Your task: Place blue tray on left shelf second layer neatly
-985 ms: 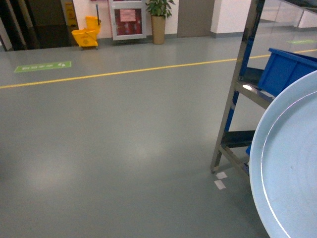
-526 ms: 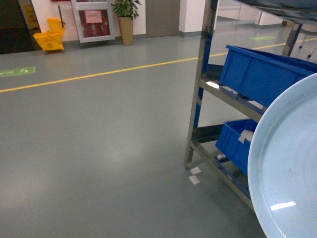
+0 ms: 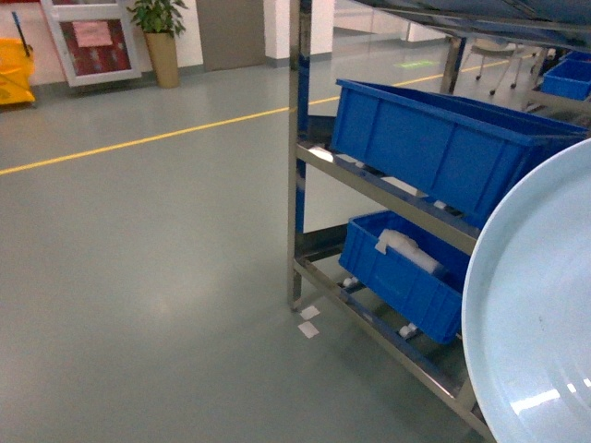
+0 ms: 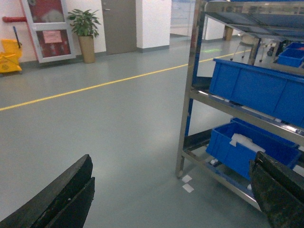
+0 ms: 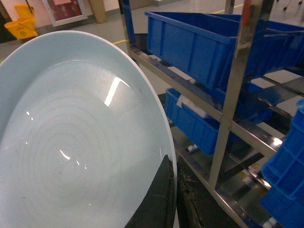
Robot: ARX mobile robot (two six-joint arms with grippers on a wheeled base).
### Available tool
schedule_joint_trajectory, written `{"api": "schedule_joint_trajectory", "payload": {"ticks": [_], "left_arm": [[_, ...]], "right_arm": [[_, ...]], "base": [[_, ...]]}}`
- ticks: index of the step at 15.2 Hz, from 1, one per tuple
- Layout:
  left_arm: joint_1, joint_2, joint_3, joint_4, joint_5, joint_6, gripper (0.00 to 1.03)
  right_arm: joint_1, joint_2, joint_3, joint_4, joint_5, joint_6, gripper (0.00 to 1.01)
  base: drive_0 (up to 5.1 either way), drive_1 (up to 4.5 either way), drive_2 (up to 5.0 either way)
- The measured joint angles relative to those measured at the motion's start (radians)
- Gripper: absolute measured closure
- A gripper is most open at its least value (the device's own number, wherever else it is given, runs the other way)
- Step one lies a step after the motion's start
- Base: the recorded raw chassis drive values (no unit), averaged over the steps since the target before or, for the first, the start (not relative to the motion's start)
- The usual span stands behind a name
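The blue tray, a pale glossy round dish, fills the lower right of the head view, tilted on edge. In the right wrist view the blue tray covers the left half, and my right gripper is shut on its rim, one finger on each face. The stainless shelf rack stands just beyond the tray. Its second tier of steel bars carries a dark-blue crate. My left gripper is open and holds nothing, and its black fingers frame the floor before the rack.
A second dark-blue crate with a white piece in it sits on the lowest tier. Two white tape marks lie by the rack's front post. A yellow line crosses the grey floor. A potted plant stands at the far wall.
The head view has swung right. The rack and its blue crates have slid left and further into view, while the tray stays in the lower right corner.
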Motion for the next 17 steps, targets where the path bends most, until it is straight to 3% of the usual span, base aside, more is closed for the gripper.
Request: {"api": "schedule_joint_trajectory", "payload": {"ticks": [17], "left_arm": [[0.000, 0.000, 0.000, 0.000, 0.000, 0.000, 0.05]], "right_arm": [[0.000, 0.000, 0.000, -0.001, 0.000, 0.000, 0.99]], "base": [[-1.6, -1.58, -1.6]]}}
